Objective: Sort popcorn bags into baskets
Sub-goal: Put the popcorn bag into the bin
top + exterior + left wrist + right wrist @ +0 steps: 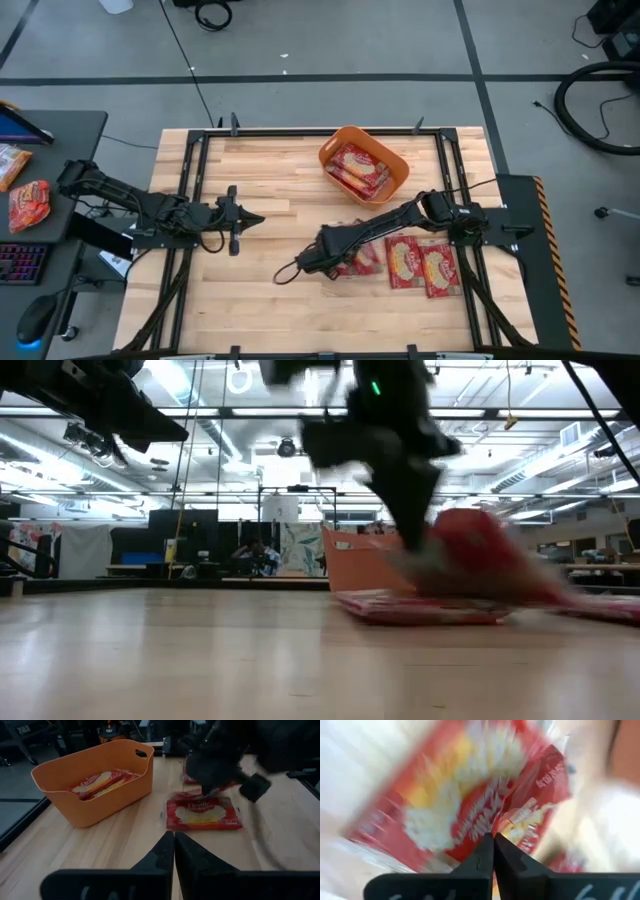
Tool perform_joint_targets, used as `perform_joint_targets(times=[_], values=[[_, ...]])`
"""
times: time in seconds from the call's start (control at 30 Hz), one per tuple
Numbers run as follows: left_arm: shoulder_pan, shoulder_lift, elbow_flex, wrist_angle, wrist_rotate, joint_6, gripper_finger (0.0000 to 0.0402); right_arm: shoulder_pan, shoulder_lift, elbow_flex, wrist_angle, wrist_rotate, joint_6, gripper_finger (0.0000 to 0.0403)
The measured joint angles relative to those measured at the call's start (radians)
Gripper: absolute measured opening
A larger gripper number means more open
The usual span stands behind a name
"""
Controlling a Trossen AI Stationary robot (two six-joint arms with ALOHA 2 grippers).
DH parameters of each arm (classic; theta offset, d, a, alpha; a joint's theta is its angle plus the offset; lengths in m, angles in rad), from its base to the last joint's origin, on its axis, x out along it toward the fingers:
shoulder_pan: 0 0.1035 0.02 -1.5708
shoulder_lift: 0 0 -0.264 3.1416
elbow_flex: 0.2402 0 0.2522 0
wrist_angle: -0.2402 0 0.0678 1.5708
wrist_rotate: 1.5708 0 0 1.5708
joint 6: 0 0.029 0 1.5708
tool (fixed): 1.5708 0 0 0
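Nearest the lens in the right wrist view: a popcorn bag [465,815], red with a yellow-cream picture, blurred, filling the view. Right gripper [493,836] fingers pressed together at its edge, pinching it.

High view: right gripper [322,256] over mid-table, at the left end of a cluster of loose bags [420,265] lying flat on the wooden table [260,300]. In the low view the held bag [480,550] tilts up above a flat packet [420,608].

Left gripper [250,217] waits left of centre, well apart from the bags; fingers closed, empty.

Farther back: orange basket [365,165] near the table's far edge, several bags [357,168] lying inside.
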Motion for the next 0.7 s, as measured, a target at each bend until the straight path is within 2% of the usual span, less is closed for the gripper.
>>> perform_joint_targets(times=[0.2, 0.3, 0.37, 0.5, 0.7], values=[[0.000, 0.000, 0.000, 0.000, 0.000, 0.000, 0.0018, 0.039, 0.000, 0.204, -0.052, 0.347, -0.155, 0.0009], [0.000, 0.000, 0.000, 0.000, 0.000, 0.000, 0.0018, 0.057, -0.001, 0.272, -0.070, 0.526, -0.289, 0.0008], [0.000, 0.000, 0.000, 0.000, 0.000, 0.000, 0.0018, 0.055, -0.001, 0.294, -0.079, 0.606, -0.384, 0.0008], [0.000, 0.000, 0.000, 0.000, 0.000, 0.000, 0.0018, 0.015, -0.001, 0.297, -0.084, 0.702, -0.557, 0.0008], [0.000, 0.000, 0.000, -0.001, 0.000, 0.001, 0.0018, -0.100, -0.001, 0.281, -0.085, 0.710, -0.678, 0.0008]])
